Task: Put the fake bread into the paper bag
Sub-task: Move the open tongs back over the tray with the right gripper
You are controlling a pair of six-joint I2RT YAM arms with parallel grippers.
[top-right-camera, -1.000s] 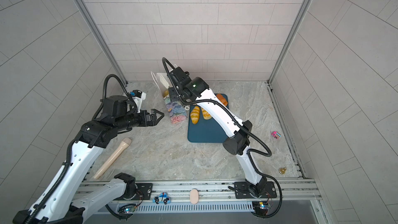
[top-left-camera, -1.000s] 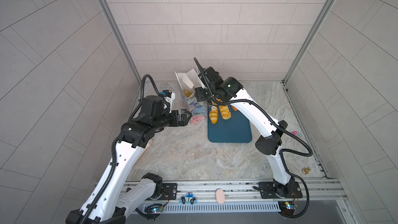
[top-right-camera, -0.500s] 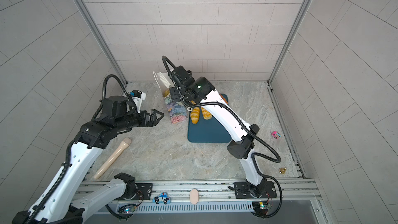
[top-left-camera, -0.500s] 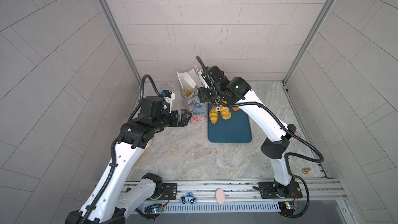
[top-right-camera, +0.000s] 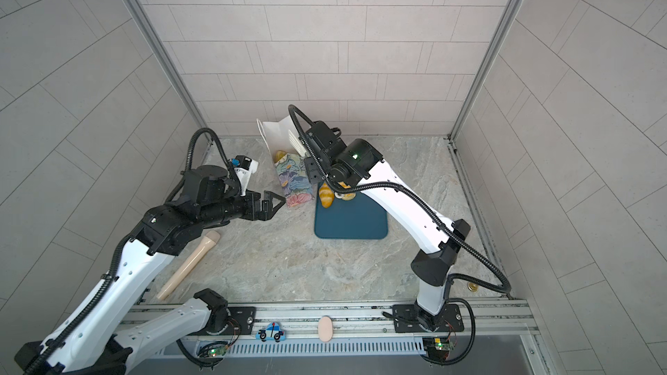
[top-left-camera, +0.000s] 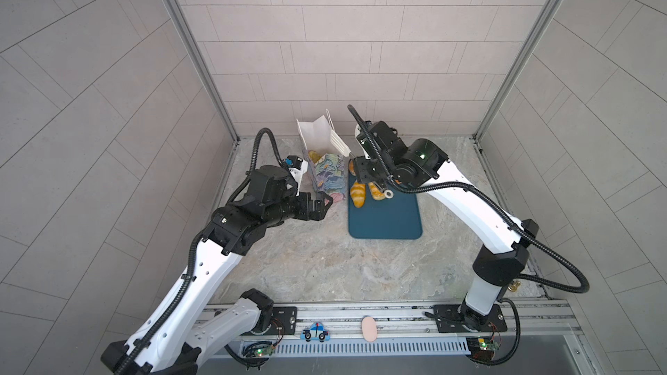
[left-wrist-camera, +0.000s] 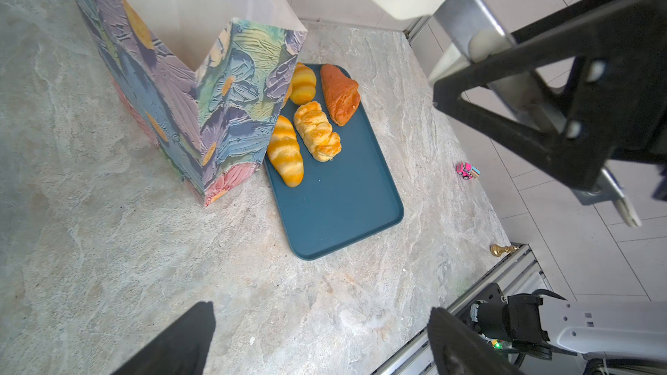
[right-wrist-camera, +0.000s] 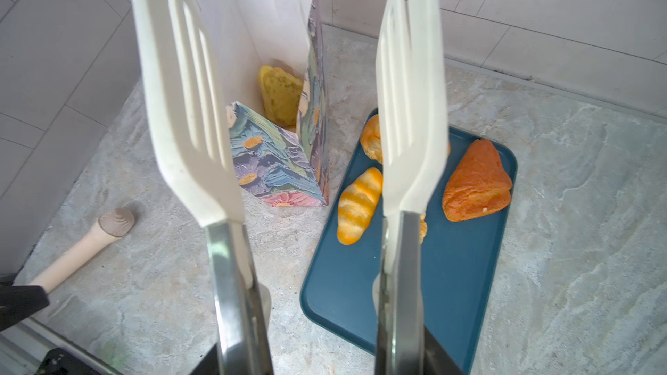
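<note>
We see one golden toy pastry [right-wrist-camera: 279, 95] in the flower-print paper bag [right-wrist-camera: 274, 171], five more on the teal tray [right-wrist-camera: 451, 283] at its four o'clock. Right gripper [top-left-camera: 365, 171] grips empty white-paddled tongs [right-wrist-camera: 187, 102]; left gripper [top-left-camera: 322, 204] gapes, empty.

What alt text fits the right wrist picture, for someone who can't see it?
White slotted tongs, spread open and empty, point toward a flowered paper bag with one yellow pastry inside. Beside it, a blue tray holds more pastries, including an orange-brown triangular piece.
</note>
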